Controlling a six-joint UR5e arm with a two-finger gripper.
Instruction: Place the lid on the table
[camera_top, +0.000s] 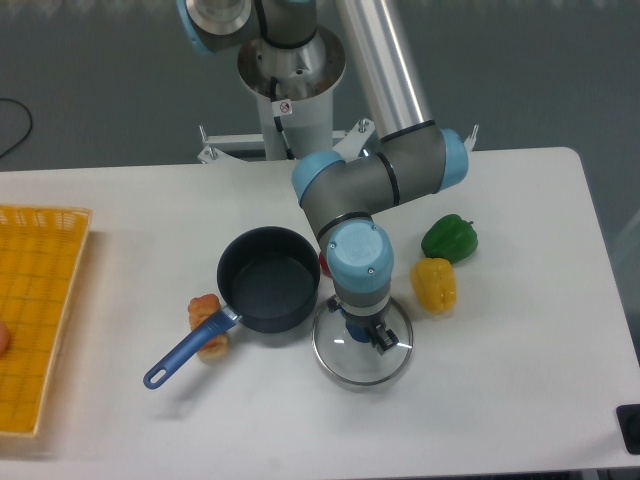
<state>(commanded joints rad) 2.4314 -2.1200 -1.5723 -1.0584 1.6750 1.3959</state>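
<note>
The round glass lid (338, 362) with a silver rim lies flat and low over the white table (500, 400), just right of the dark blue saucepan (268, 278). I cannot tell whether it touches the table. My gripper (364, 339) points straight down over the lid's centre. Its dark fingers (384, 342) stand on either side of the knob, which is visible between them. The gripper is partly open.
The saucepan's blue handle (185, 355) points to the front left over a small orange-brown piece of food (207, 312). A yellow pepper (434, 284) and a green pepper (450, 238) lie right of the arm. A yellow mesh tray (40, 310) sits at the left edge.
</note>
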